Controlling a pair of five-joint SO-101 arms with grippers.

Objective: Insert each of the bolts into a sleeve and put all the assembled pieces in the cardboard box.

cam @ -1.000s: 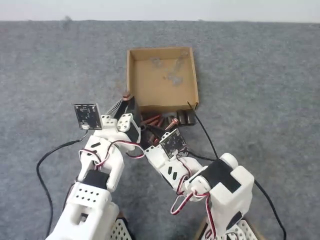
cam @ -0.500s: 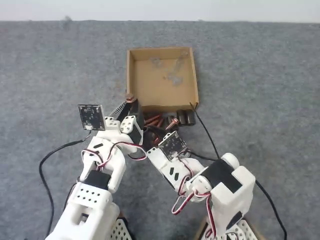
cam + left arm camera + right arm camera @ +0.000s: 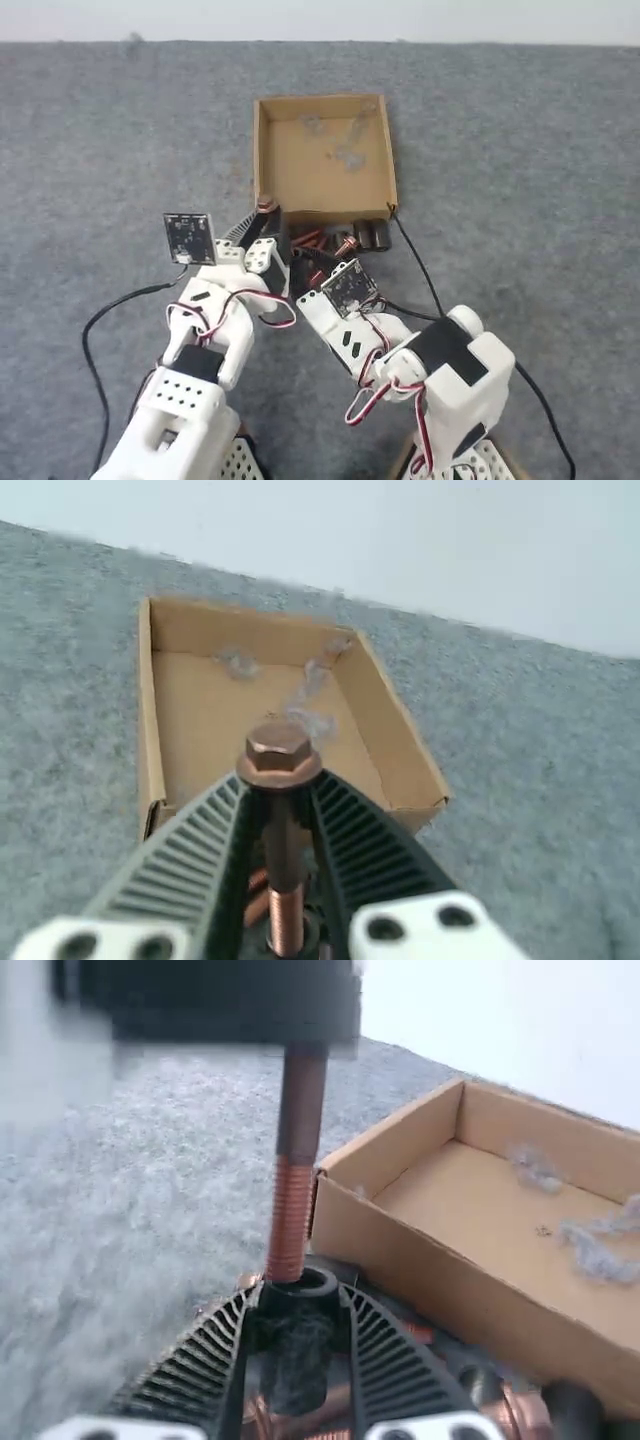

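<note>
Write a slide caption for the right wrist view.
Right gripper holds a black sleeve with a copper bolt at its opening, beside the cardboard box.

The right gripper (image 3: 295, 1300) clamps a black sleeve (image 3: 292, 1350) upright between its ribbed jaws. A copper bolt (image 3: 288, 1210) hangs from the left gripper (image 3: 250, 1005) (a dark blur overhead), its threaded tip right at the sleeve's mouth. Beyond stands the cardboard box (image 3: 420, 1260), grey fluff (image 3: 590, 1245) on its floor. Loose bolts (image 3: 515, 1415) lie beside its near wall on grey carpet (image 3: 120, 1190).
</note>
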